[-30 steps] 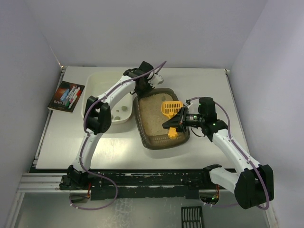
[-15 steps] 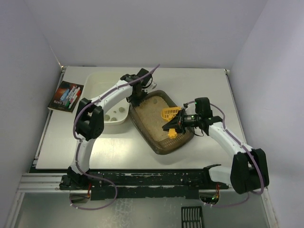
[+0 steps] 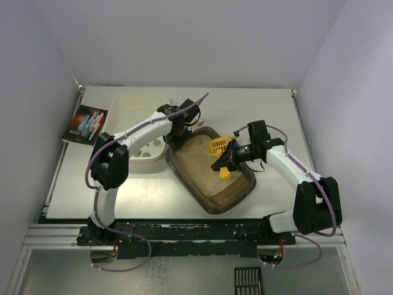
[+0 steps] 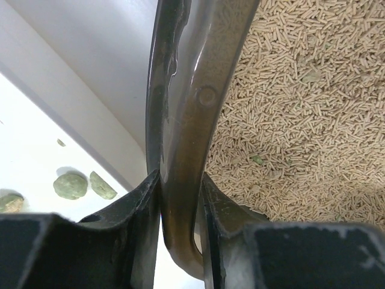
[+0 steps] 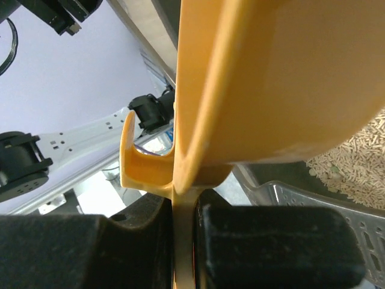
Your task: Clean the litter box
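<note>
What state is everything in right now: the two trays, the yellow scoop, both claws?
litter box, turned askew, filled with beige pellets, rim pinched
white tub, holds a few greenish clumps
yellow scoop, held by its handle over the litter
left gripper, shut on the litter box's rim
right gripper, shut on the yellow scoop's handle
marker pack, lying flat

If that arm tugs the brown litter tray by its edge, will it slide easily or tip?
Probably slides rather than tips: the litter box sits low and wide. The litter likely makes it heavyish. Its thin rim, pinched by the left end effector, may flex.
</note>
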### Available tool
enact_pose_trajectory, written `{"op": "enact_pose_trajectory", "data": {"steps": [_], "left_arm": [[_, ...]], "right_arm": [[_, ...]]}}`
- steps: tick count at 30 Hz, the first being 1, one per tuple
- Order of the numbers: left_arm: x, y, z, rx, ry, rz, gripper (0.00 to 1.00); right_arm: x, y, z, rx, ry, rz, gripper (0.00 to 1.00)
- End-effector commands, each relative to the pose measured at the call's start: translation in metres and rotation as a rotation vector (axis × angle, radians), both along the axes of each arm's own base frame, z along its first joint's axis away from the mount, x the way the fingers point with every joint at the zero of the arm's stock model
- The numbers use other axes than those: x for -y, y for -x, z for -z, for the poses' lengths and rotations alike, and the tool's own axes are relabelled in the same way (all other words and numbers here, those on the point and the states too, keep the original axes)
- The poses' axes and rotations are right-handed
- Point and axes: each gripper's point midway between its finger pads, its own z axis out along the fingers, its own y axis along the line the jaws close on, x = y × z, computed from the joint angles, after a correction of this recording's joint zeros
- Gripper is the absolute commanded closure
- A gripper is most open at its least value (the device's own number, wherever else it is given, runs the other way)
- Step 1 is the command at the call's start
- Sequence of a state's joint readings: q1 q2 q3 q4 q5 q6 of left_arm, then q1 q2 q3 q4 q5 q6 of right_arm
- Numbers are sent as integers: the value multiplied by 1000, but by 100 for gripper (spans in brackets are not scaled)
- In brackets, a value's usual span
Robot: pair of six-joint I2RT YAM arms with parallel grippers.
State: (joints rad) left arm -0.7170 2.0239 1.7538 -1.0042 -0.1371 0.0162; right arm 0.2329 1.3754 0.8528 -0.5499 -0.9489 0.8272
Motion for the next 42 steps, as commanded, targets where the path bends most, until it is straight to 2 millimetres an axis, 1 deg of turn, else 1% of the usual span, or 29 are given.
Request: {"op": "enact_pose_trajectory", "data": {"steps": [1, 5, 7, 11, 12, 14, 15, 16, 21, 22, 23, 27, 32, 35, 38, 40, 42], "left_arm": [[28, 15, -40, 29, 169, 32, 63], [33, 18, -39, 12, 193, 26, 64], [34, 20, -37, 8, 209, 26, 62], [35, 31, -31, -30, 220, 55, 49], [35, 33, -30, -35, 218, 59, 42], [35, 35, -32, -35, 216, 66, 40], [34, 36, -33, -33, 217, 67, 30], [34, 37, -35, -31, 224, 74, 28], [46, 55, -44, -92, 313, 132, 30], [47, 59, -45, -103, 325, 141, 31], [47, 62, -45, -107, 333, 144, 31], [45, 69, -42, -112, 351, 158, 32], [48, 88, -32, -169, 413, 187, 33], [49, 92, -32, -176, 432, 195, 33], [53, 93, -39, -181, 451, 207, 33], [56, 93, -47, -186, 467, 220, 34], [59, 91, -56, -170, 488, 252, 35]], "right_arm": [[13, 12, 13, 4, 106, -67, 100], [22, 23, 27, -5, 167, -127, 100], [25, 27, 32, -9, 187, -138, 100], [37, 31, 47, -13, 279, -150, 100], [41, 30, 51, -10, 306, -150, 100], [46, 28, 58, -3, 349, -151, 100], [48, 27, 60, -3, 362, -152, 100], [50, 25, 63, 1, 381, -156, 100], [63, 9, 71, 26, 498, -177, 100], [65, 8, 74, 19, 512, -182, 100], [64, 1, 70, 35, 515, -179, 100], [62, -17, 67, 58, 530, -179, 100], [55, -40, 62, 90, 520, -157, 100], [51, -53, 60, 109, 507, -146, 100], [42, -57, 56, 109, 470, -141, 100], [36, -52, 48, 111, 440, -149, 100], [31, -41, 41, 92, 409, -158, 100]]}}
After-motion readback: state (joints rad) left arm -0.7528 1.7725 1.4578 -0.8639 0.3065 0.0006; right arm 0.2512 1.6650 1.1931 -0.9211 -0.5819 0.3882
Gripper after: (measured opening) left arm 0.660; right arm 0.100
